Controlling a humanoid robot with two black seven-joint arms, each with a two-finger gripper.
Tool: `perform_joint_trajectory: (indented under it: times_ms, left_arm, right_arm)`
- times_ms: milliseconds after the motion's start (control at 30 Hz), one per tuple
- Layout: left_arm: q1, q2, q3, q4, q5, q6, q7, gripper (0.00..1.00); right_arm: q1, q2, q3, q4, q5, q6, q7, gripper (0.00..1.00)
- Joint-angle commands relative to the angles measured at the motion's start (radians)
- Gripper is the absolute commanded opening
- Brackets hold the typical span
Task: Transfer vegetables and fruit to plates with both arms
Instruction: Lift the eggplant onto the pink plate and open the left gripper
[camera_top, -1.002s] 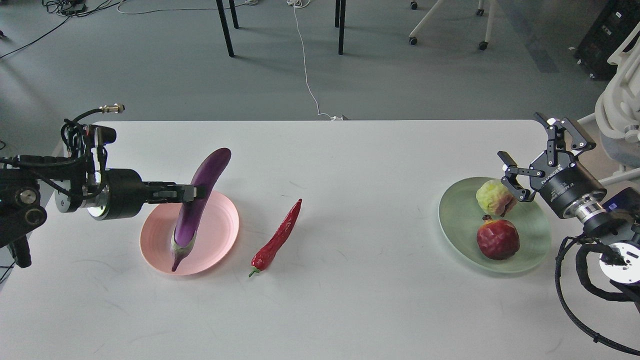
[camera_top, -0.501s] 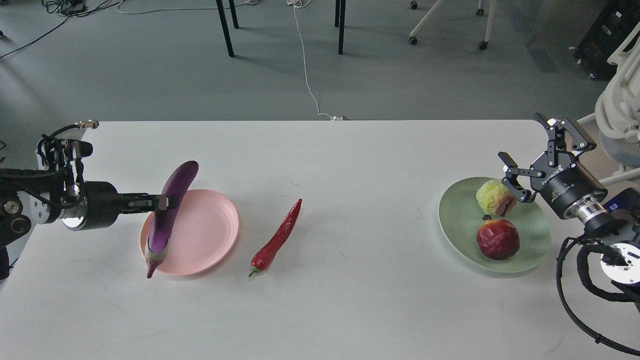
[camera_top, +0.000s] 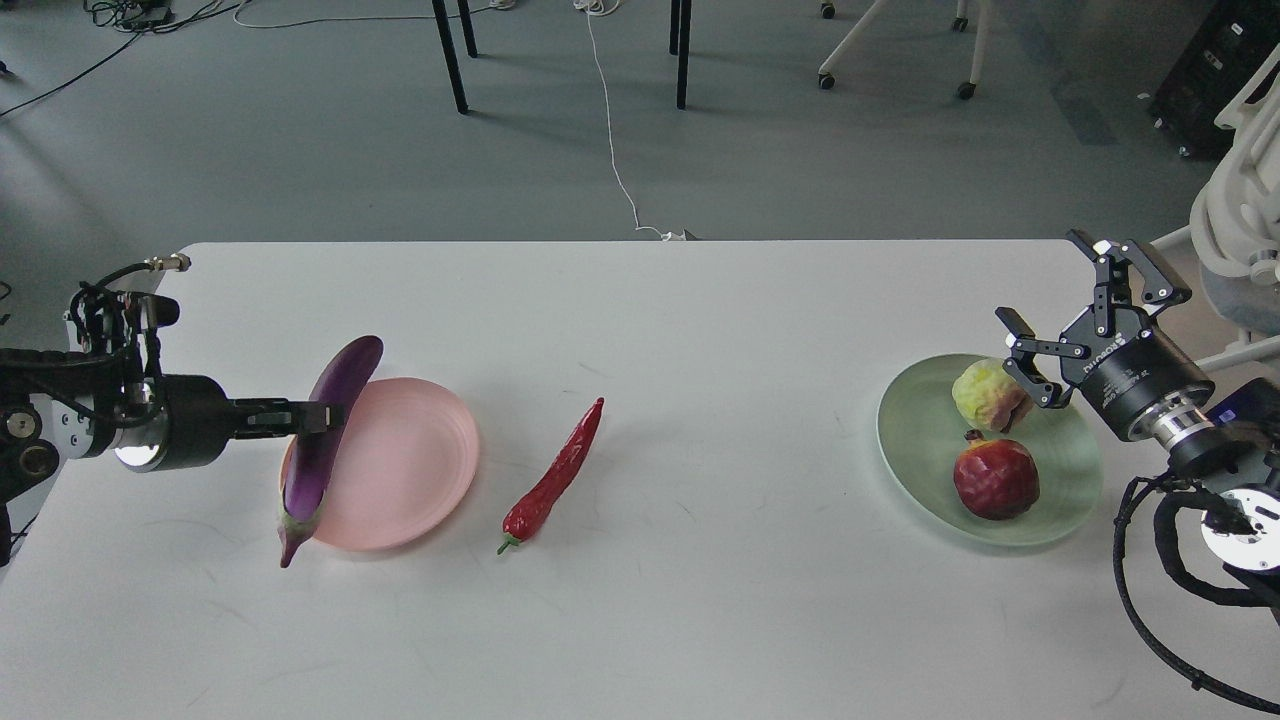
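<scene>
My left gripper is shut on the purple eggplant, which hangs tilted over the left rim of the pale pink plate, stem end down and to the left. The red chili pepper lies on the table right of that plate. The pale green plate at the right holds the yellow-green fruit and the dark red pomegranate. My right gripper is open and empty, just right of the yellow-green fruit, one fingertip close to it.
The white table ends just behind both arms. Beyond it on the grey floor are black table legs, a white cable and chair bases. A white chair stands at the right edge.
My left gripper has drawn back to the left with the eggplant, from over the middle of the pink plate to its left rim. The right arm has barely moved.
</scene>
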Motion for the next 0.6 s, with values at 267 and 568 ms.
perform_joint_trajectory:
  times_ms: [267,568]
  left_arm:
    - [0.0,0.003,0.0,0.003,0.0,0.0,0.0,0.72]
    - [-0.067,0.006,-0.018,0.058,-0.002,0.0,-0.012,0.95]
  right_arm:
    - [-0.005,0.0,0.001,0.006,0.0,-0.001,0.0,0.97]
    - [-0.005,0.0,0.002,0.006,0.0,0.001,0.0,0.97]
